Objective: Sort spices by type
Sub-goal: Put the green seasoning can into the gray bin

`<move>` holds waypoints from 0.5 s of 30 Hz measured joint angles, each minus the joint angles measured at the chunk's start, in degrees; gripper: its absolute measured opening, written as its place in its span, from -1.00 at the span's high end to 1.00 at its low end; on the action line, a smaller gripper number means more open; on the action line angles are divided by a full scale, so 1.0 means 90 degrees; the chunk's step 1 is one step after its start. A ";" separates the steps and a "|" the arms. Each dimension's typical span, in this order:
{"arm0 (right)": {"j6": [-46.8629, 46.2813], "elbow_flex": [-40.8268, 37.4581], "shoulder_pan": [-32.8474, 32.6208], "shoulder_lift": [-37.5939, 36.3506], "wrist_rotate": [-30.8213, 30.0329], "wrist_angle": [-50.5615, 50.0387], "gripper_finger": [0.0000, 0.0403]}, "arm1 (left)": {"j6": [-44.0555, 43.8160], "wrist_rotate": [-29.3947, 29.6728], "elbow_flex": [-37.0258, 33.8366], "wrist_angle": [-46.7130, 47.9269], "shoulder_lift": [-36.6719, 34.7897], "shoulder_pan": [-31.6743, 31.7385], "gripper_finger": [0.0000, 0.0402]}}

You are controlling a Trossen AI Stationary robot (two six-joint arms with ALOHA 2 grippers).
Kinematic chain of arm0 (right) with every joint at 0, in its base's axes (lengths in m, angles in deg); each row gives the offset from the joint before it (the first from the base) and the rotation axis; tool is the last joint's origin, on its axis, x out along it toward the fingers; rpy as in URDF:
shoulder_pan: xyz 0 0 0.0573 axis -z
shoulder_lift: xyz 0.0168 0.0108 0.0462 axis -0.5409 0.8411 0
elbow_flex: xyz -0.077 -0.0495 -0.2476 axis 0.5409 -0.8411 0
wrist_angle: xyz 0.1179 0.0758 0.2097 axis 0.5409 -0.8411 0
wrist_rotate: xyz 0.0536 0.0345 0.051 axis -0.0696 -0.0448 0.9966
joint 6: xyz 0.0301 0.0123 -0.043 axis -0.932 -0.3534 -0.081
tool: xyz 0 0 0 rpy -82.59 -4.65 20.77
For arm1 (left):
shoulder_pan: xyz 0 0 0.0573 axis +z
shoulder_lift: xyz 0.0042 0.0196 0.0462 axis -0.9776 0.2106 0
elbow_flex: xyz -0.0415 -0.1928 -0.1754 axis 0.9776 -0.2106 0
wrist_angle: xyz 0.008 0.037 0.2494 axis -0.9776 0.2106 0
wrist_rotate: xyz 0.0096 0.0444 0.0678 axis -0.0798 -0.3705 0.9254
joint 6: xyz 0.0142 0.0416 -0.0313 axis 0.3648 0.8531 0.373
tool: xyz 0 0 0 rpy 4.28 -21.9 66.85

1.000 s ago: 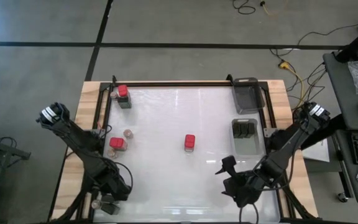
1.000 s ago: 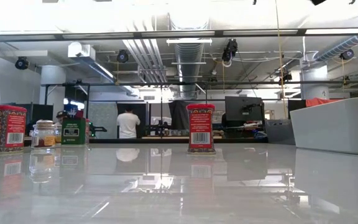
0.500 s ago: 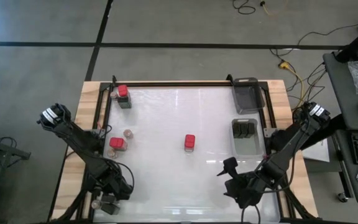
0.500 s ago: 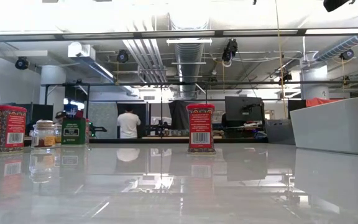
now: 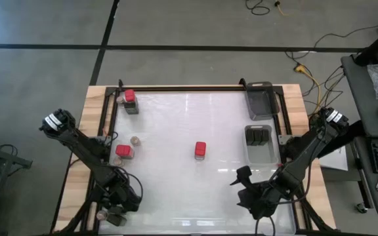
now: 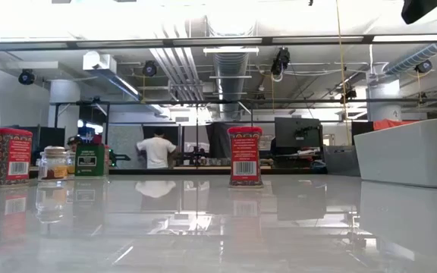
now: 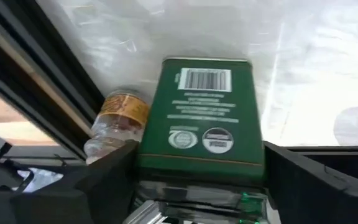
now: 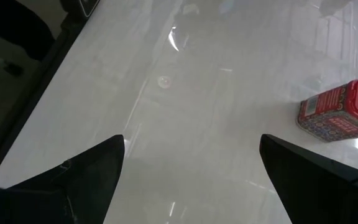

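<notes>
Apparently "SMOKED PAPRIKA" on red tin (image 6: 3,157)

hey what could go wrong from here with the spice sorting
The left gripper is closing on a green tin at the table's near left corner, with a small jar standing right beside it; moving off may nudge that jar against the frame rail or off the edge. The right gripper hangs open above bare table, short of the lone red tin; a skewed approach might tip it.
</notes>
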 joint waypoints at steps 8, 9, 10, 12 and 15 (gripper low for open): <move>-0.0158 0.0000 0.0000 -0.0002 0.0005 -0.0005 -0.82 | 0.0040 -0.0148 0.0120 0.0122 -0.0041 0.0000 -0.37; -0.0190 0.0000 0.0000 -0.0002 0.0038 -0.0013 -0.82 | 0.0047 -0.0148 0.0120 0.0142 -0.0041 0.0000 -0.36; -0.0233 0.0000 0.0000 -0.0002 0.0123 -0.0031 -0.82 | 0.0059 -0.0149 0.0120 0.0154 -0.0041 0.0000 -0.36; -0.0302 0.0000 0.0000 -0.0002 0.0296 -0.0111 -0.82 | 0.0136 -0.0163 0.0120 0.0151 -0.0041 0.0029 -0.36; -0.0372 0.0000 -0.0039 -0.0006 0.0330 -0.0250 -0.82 | 0.0367 -0.0162 0.0183 0.0262 -0.0044 0.0181 -0.36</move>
